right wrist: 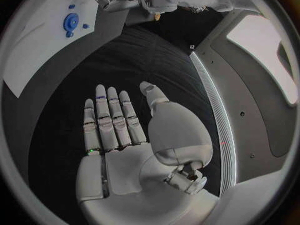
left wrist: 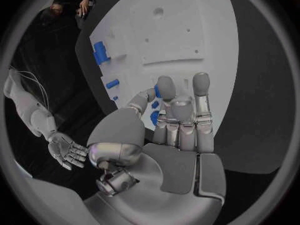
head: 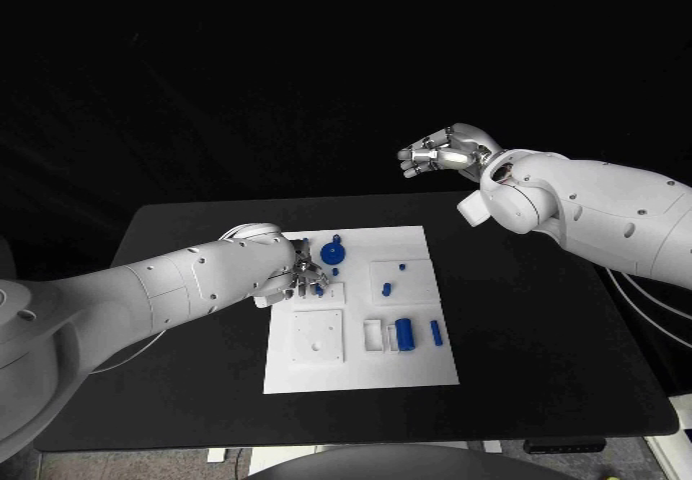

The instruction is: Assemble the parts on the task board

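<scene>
Matte black table (head: pixel 534 330) is seen from the head view carrying the flat white task board (head: pixel 361 375), a smooth rectangular plate with shallow square recesses and small raised blocks. Blue parts are scattered on it: a round disc-shaped part (head: pixel 335 252) near the far edge, a short peg (head: pixel 387 290) in the middle, and a stubby cylinder (head: pixel 410 333) beside a thin bar (head: pixel 437 334) toward the near right. The left hand (head: pixel 296 272), silver and jointed on a glossy white arm, is lowered over the board's far left corner; its fingers are seen curled, with thumb and index tips nearly meeting, in the left wrist view (left wrist: pixel 178 120), with bits of blue visible just beyond the fingertips, though whether anything is held cannot be told. The right hand (head: pixel 444 152) is raised well clear of the table beyond the board's far right corner; in the right wrist view (right wrist: pixel 125 130) it is shown flat and spread, palm bare, nothing in it. From that same view the round blue part is seen as a ringed disc (right wrist: pixel 71 22).
</scene>
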Available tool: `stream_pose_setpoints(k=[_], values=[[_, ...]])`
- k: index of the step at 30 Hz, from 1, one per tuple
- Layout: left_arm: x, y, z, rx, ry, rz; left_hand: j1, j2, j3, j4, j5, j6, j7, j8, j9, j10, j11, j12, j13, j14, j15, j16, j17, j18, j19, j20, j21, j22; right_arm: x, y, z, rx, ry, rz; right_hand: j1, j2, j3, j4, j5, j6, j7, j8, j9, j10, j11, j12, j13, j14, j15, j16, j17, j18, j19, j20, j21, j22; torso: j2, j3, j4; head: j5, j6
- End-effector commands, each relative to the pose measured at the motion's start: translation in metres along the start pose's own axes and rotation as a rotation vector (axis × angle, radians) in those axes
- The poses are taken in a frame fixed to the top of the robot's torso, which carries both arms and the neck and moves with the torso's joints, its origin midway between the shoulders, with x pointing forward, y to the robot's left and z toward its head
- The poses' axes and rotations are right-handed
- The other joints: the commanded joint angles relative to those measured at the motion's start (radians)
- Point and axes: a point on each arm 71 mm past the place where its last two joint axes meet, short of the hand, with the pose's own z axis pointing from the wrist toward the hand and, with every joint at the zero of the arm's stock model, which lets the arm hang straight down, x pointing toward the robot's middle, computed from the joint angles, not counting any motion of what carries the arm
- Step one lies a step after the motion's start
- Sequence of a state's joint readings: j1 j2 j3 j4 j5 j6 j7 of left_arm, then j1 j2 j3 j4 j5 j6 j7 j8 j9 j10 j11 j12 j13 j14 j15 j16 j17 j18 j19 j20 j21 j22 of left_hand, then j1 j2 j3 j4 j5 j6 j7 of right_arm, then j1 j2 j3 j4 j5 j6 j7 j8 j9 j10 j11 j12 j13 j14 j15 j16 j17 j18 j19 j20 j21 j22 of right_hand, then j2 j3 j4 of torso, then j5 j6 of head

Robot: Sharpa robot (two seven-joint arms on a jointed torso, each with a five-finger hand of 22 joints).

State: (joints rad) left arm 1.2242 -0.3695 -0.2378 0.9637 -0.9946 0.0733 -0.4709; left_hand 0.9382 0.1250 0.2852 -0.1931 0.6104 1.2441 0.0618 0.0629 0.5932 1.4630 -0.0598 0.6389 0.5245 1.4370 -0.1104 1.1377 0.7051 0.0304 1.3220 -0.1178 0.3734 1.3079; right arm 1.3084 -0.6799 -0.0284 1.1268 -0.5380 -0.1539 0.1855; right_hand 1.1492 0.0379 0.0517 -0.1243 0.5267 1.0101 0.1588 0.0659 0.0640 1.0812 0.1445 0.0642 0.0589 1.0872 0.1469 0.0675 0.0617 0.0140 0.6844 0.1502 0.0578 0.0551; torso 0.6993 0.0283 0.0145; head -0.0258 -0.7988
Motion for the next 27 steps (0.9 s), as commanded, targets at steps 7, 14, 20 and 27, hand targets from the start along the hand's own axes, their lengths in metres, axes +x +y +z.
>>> stream_pose_setpoints(k=[7, 14, 20, 27], values=[[0.0013, -0.0021, 0.0010, 0.020, -0.019, -0.003, 0.011, 0.006, 0.087, -0.078, -0.005, 0.081, -0.077, 0.002, -0.010, 0.011, -0.017, 0.005, 0.002, -0.004, -0.004, 0.006, -0.004, 0.009, -0.008, -0.003, 0.006, 0.018, 0.0018, 0.0010, 0.0004, -0.003, 0.012, -0.006, -0.010, -0.011, 0.004, 0.006, 0.001, 0.006, -0.005, -0.004, -0.001, 0.005, 0.000, -0.005, -0.001, 0.009, -0.001, -0.004, -0.001, 0.000, 0.007, -0.002, -0.001, 0.000, 0.000, 0.0012, 0.0009, -0.001, -0.001], [0.0027, 0.0002, 0.0012, 0.018, -0.009, 0.000, 0.012, 0.006, 0.087, -0.077, -0.005, 0.081, -0.077, 0.002, -0.012, 0.011, -0.017, 0.005, 0.002, -0.004, -0.004, 0.007, -0.003, 0.009, -0.008, -0.003, 0.006, 0.018, 0.0025, 0.0009, 0.0009, -0.001, 0.018, -0.005, -0.010, -0.011, 0.002, 0.007, 0.002, 0.006, -0.005, -0.004, -0.002, 0.005, 0.000, -0.005, -0.001, 0.009, -0.001, -0.004, -0.001, 0.000, 0.006, -0.002, -0.001, 0.000, 0.000, 0.0012, -0.0001, -0.001, -0.002], [0.0042, 0.0018, 0.0006, 0.016, 0.003, 0.008, 0.015, 0.006, 0.087, -0.078, -0.005, 0.081, -0.076, 0.002, -0.014, 0.011, -0.017, 0.005, 0.002, -0.004, -0.004, 0.007, -0.003, 0.008, -0.008, -0.003, 0.007, 0.018, 0.0024, 0.0004, 0.0009, 0.002, 0.021, -0.004, -0.010, -0.011, 0.000, 0.008, 0.002, 0.006, -0.005, -0.004, -0.001, 0.005, 0.000, -0.005, -0.001, 0.009, -0.001, -0.004, -0.001, 0.000, 0.006, -0.002, -0.001, 0.000, 0.000, 0.0012, 0.0012, 0.000, -0.003], [0.0053, 0.0021, 0.0001, 0.017, 0.001, 0.017, 0.016, 0.005, 0.086, -0.077, -0.006, 0.081, -0.076, 0.002, -0.015, 0.011, -0.017, 0.005, 0.002, -0.004, -0.004, 0.006, -0.005, 0.008, -0.009, -0.003, 0.007, 0.018, 0.0030, 0.0004, 0.0012, 0.003, 0.025, -0.004, -0.009, -0.011, -0.002, 0.009, 0.001, 0.006, -0.005, -0.004, -0.001, 0.005, 0.000, -0.005, -0.001, 0.009, -0.001, -0.004, -0.001, 0.000, 0.006, -0.002, -0.001, 0.000, 0.000, 0.0008, 0.0004, 0.001, -0.002]])
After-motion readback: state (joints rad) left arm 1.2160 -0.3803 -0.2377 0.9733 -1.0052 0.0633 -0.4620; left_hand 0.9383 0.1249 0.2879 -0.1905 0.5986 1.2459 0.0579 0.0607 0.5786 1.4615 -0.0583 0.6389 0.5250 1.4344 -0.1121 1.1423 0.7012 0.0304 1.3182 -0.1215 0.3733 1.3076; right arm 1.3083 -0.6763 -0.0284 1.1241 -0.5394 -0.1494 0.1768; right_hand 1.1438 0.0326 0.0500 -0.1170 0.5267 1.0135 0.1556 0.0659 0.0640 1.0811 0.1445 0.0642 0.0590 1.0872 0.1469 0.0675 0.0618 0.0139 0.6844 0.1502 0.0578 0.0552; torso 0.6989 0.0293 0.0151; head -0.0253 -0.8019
